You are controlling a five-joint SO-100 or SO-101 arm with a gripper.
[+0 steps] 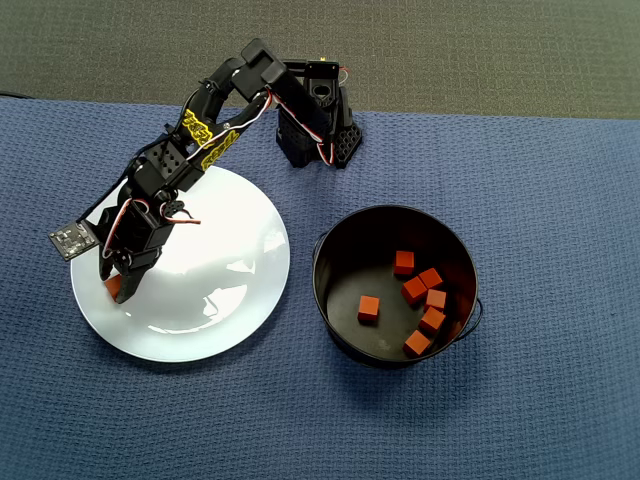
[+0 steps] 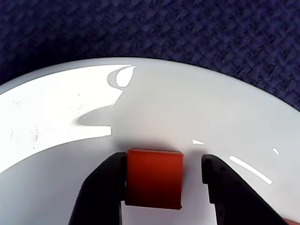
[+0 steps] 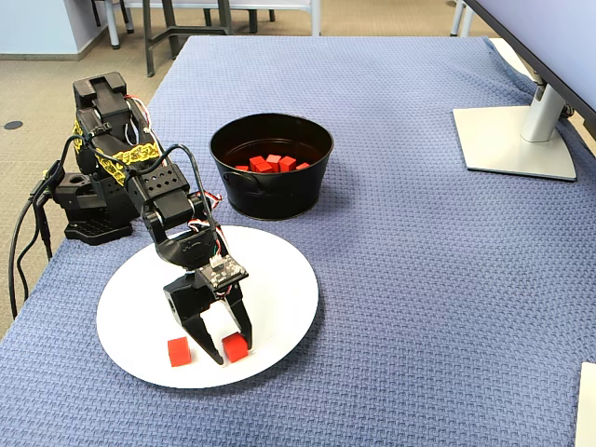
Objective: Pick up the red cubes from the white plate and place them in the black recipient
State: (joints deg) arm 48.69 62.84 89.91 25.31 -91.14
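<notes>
Gripper point(image 1: 118, 287) over white plate point(image 1: 240, 300); seven red cubes point(image 1: 417, 290) in black recipient point(image 1: 340, 240).

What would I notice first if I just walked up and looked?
Probably the black gripper reaching down onto the big white plate, its fingers on either side of a little red cube, with another cube sitting free beside it. Behind the plate in the fixed view, the black bucket holds more red cubes.

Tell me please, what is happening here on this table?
A small robot arm is moving red cubes from the white plate into the black bucket. At this moment its gripper is down on the plate, open, with one cube between its fingers, not yet clamped. A second cube lies on the plate beside the gripper. Seven cubes lie in the bucket already.
</notes>
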